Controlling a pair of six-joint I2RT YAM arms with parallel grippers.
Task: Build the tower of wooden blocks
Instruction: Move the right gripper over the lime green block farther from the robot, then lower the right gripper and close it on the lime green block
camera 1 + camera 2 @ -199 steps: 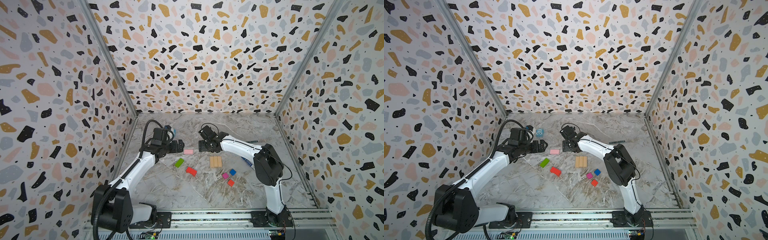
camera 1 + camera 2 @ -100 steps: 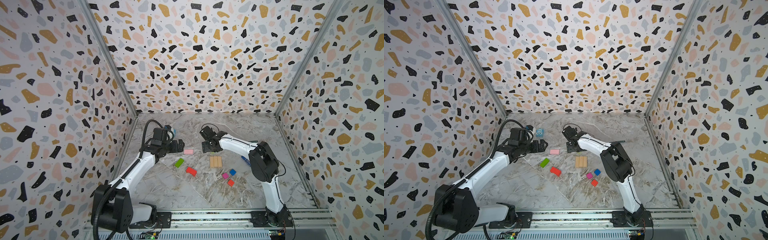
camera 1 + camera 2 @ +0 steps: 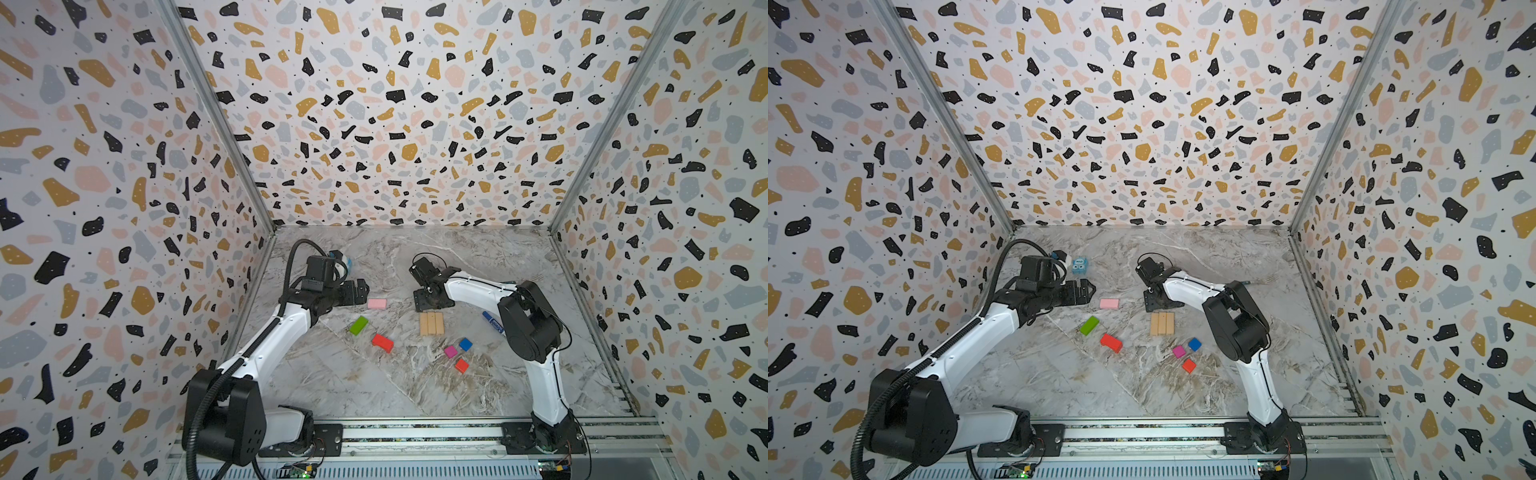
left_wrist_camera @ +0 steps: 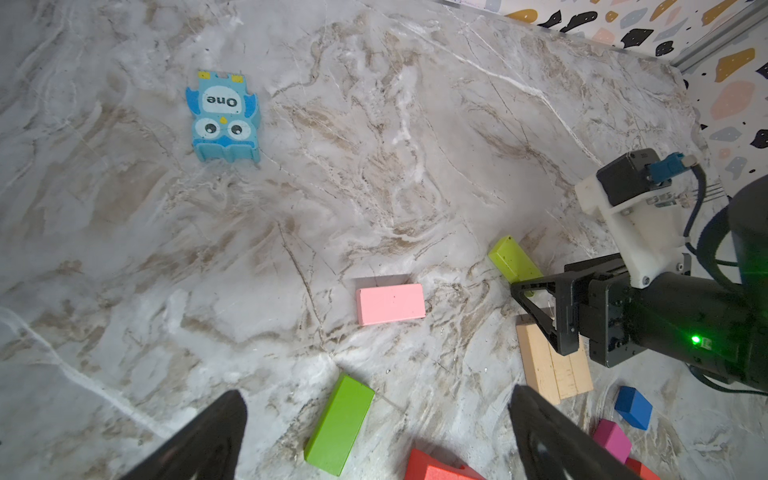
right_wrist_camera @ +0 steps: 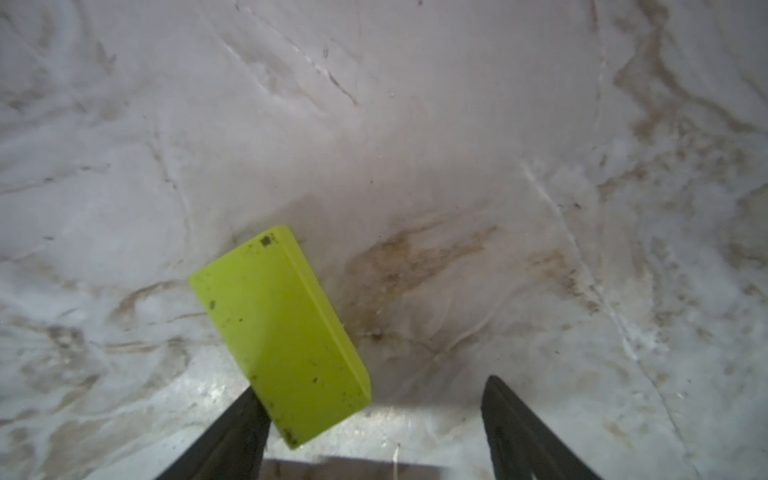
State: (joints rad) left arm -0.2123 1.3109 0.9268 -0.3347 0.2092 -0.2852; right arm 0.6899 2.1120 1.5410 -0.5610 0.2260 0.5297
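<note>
Wood blocks on table (image 3: pixel 478 257), mid-area: pink block (image 3: pixel 377 304), green block (image 3: pixel 358 325), red block (image 3: pixel 382 343), tan oblongs (image 3: pixel 431 323) side by side, cubes (image 3: pixel 465 344) frontward; bare marble at back & front. L gripper (image 3: pixel 363 291) raised near pink block, jaws wide, empty. R gripper (image 3: pixel 432 300) angled down behind tan oblongs, jaws apart; I see lime block (image 5: pixel 278 332) just beside one jaw, unclamped.

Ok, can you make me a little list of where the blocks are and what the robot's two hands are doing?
Tower base: three plain tan wooden oblongs side by side, nothing stacked on them
Loose oblongs: pink wooden oblong, green wooden oblong, red wooden oblong, flat on the marble table
Loose cubes: magenta cube, blue cube, orange-red cube, clustered together
Left gripper: open, empty, near the pink oblong
Right gripper: open, lime-green wooden oblong beside one finger, not gripped
</note>
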